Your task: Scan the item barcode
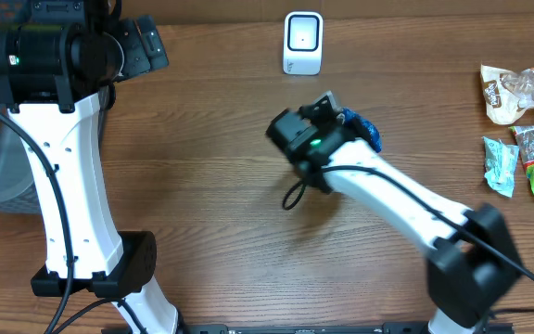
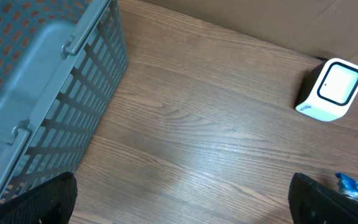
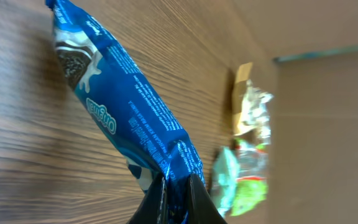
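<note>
A blue Oreo snack packet point(image 3: 126, 109) hangs from my right gripper point(image 3: 176, 193), whose jaws are shut on its crimped end. From overhead only a blue corner of the packet point(image 1: 364, 130) shows beyond the right gripper point(image 1: 341, 121), which sits just below and right of the white barcode scanner point(image 1: 303, 43). In the left wrist view the scanner point(image 2: 329, 91) stands at the upper right, with a blue sliver of the packet point(image 2: 356, 188) at the lower right. My left gripper point(image 2: 182, 208) hangs open over bare wood, its fingertips point(image 2: 48, 199) wide apart, far left of the scanner.
A grey slatted basket point(image 2: 36, 93) stands at the table's left edge, under the left arm point(image 1: 63, 176). Several other snack packets point(image 1: 527, 121) lie at the right edge, also blurred in the right wrist view as packets point(image 3: 244, 155). A brown wall runs behind the table.
</note>
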{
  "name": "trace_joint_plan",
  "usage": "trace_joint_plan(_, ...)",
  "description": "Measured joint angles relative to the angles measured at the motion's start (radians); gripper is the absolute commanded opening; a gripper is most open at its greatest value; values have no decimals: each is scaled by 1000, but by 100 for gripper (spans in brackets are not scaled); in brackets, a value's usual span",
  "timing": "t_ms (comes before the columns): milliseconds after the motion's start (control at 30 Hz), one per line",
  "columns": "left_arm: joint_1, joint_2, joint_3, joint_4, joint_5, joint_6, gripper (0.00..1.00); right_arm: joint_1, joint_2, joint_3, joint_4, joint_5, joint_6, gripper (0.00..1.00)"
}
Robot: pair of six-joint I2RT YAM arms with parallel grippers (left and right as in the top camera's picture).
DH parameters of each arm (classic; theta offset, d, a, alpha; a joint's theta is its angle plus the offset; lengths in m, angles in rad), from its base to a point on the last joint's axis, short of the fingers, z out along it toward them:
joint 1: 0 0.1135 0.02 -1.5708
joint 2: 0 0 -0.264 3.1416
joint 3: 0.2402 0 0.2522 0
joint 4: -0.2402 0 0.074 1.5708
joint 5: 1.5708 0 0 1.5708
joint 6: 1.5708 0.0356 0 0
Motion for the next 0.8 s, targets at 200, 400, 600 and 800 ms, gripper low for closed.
trace_joint_plan(200,0,0,0,0,0,0,100,115,117,0,-3,67,0,4)
trace_joint_plan(400,0,0,0,0,0,0,100,258,232,0,-49,64,4,4)
trace_joint_plan(600,0,0,0,0,0,0,100,412,246,0,-54,40,11,46)
trace_joint_plan(800,0,0,0,0,0,0,100,451,246,0,-60,-86,10,75)
